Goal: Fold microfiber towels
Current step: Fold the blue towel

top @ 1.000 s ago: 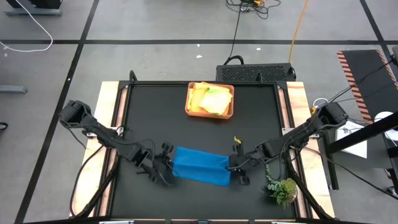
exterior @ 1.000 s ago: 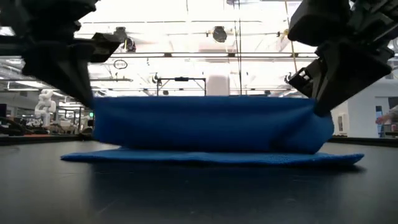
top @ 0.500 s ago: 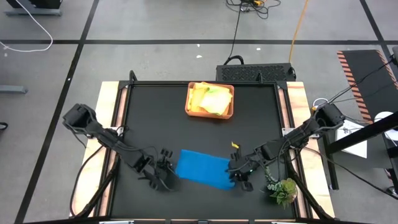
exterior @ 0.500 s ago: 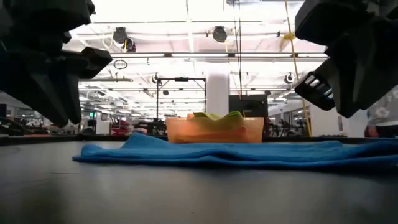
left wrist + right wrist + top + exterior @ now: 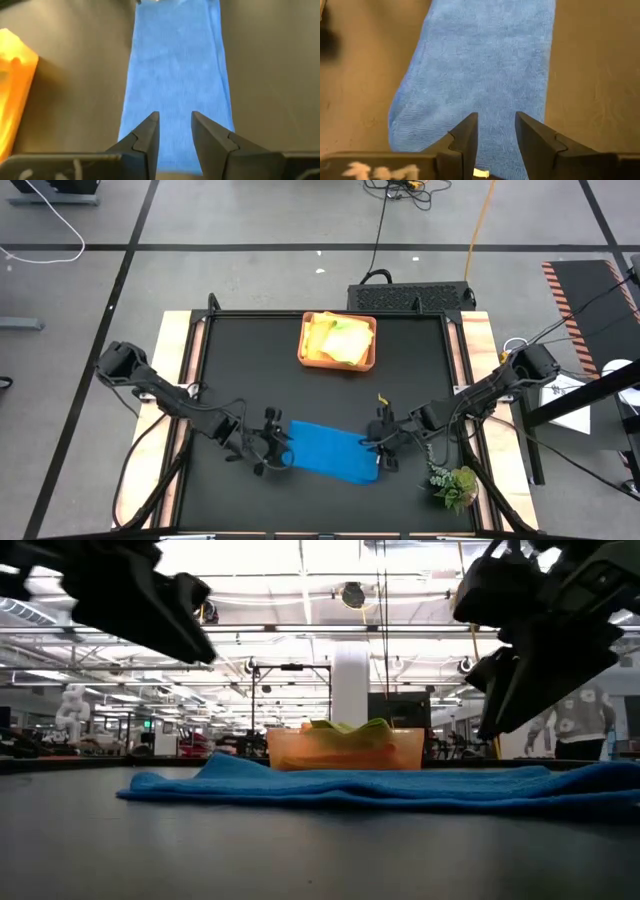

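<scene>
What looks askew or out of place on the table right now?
The blue towel lies folded but skewed to the table's edges, between the left hand and right hand. A plant sprig sits near the table's corner.

Two robot arms flank a folded blue towel (image 5: 333, 452) on a black table (image 5: 250, 370).

The left gripper (image 5: 272, 453) sits at the towel's left end and the right gripper (image 5: 381, 446) at its right end, each just beside the cloth. An orange tray (image 5: 304, 350) near the table's far edge holds yellow and green cloths (image 5: 338, 338). A green plant sprig (image 5: 455, 485) lies at the near right corner.
</scene>
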`<state>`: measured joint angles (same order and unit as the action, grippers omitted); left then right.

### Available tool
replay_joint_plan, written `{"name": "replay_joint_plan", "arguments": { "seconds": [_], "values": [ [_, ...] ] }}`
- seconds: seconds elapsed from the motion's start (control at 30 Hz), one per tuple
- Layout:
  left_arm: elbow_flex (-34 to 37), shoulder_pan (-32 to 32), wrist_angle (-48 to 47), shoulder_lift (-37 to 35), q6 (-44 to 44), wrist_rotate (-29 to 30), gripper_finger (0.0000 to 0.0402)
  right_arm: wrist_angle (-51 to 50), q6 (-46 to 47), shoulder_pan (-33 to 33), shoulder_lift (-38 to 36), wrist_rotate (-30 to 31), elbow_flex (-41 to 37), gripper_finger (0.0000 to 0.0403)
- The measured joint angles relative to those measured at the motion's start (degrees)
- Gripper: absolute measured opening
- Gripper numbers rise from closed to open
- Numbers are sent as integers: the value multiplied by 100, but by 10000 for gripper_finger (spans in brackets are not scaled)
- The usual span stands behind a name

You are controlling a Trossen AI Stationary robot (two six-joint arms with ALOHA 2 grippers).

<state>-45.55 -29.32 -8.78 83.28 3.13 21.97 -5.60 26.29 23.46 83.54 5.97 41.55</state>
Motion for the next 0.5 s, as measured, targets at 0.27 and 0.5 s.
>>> {"name": "replay_joint_plan", "arguments": {
  "seconds": [0.27,0.5],
  "values": [
    [0,272,758,102,-85,-113,115,179,127,-54,143,166,1,119],
    [1,473,1644,224,-649,-632,115,-179,862,-68,134,473,-5,119]
  ]
}}
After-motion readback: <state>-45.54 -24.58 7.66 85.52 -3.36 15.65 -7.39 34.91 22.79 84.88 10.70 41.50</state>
